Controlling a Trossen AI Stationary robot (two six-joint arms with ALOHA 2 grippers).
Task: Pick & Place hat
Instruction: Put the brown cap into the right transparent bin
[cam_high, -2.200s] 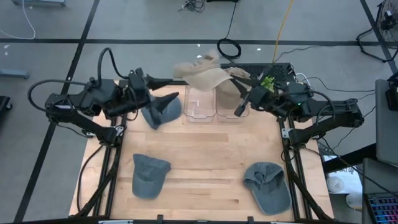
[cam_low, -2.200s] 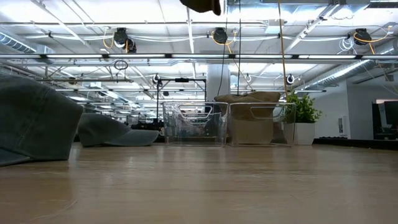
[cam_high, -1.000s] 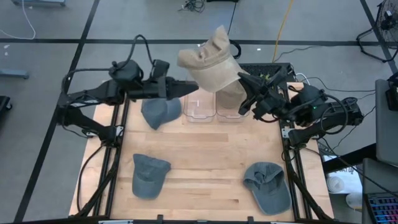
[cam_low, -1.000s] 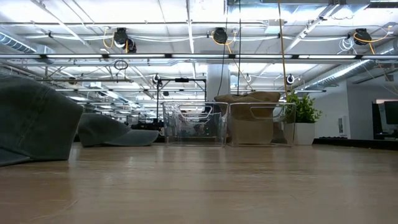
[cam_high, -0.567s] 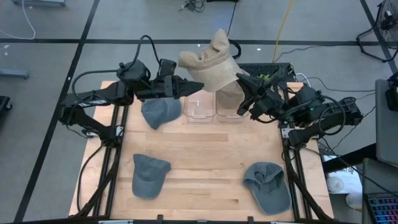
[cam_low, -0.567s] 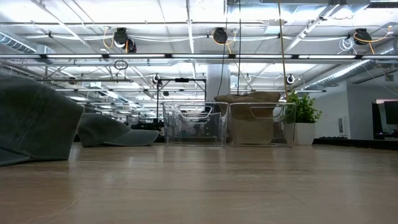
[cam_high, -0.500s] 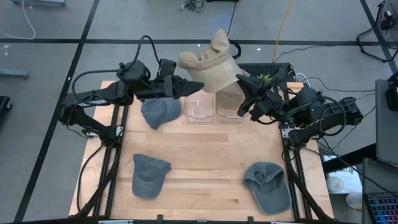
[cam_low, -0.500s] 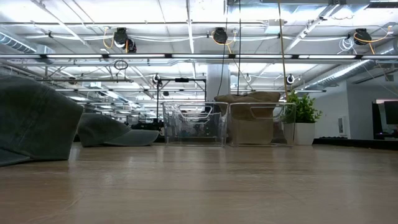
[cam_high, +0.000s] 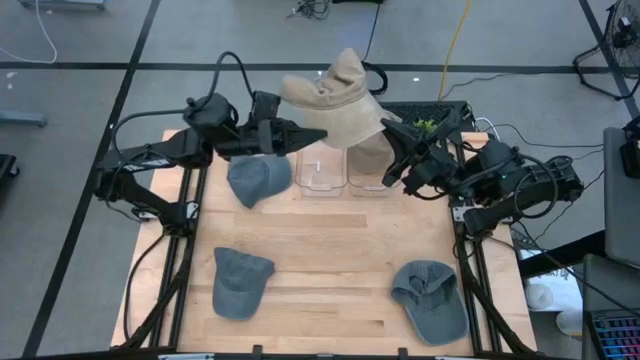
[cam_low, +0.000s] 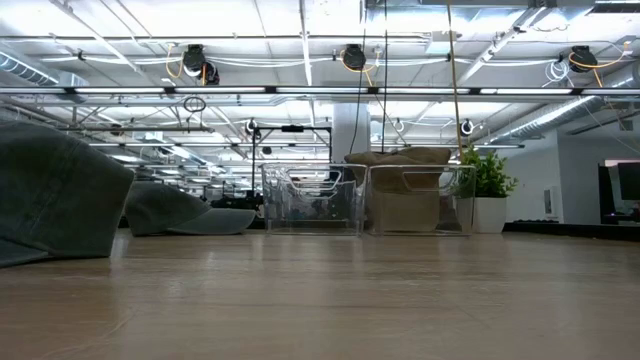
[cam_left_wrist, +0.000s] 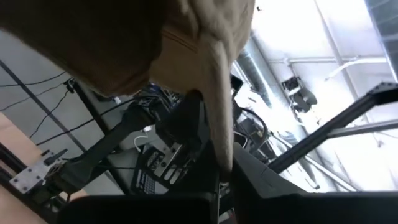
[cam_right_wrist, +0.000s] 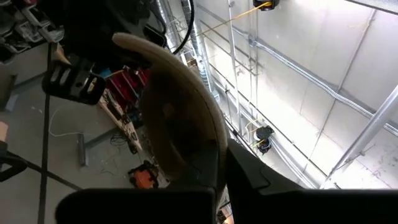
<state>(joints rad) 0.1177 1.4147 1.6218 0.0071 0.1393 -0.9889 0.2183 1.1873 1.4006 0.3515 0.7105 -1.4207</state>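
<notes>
Grey floor with dark lines runs all around a big wooden table (cam_high: 320, 260), and the low view shows a bright room behind it with pipes and round lights on the ceiling and a small green plant (cam_low: 487, 178). Two dark arms reach over the far end of the table. High up between them hangs a tan hat (cam_high: 335, 100), lifted well above the table and over the bins. The left gripper (cam_high: 318, 133) is pinched tight on one edge of the tan hat, and the right gripper (cam_high: 385, 124) is clamped on the other side, so both grip it at once. Under the hat, at the far edge of the table, two clear bins stand side by side. The right bin (cam_high: 368, 172) has tan cloth piled inside it. The left bin (cam_high: 320, 172) looks bare inside. Three grey hats lie on the wood: one grey hat (cam_high: 258, 180) just beside the left bin, a second grey hat (cam_high: 240, 282) near the front left, and a third grey hat (cam_high: 432, 300) near the front right.
</notes>
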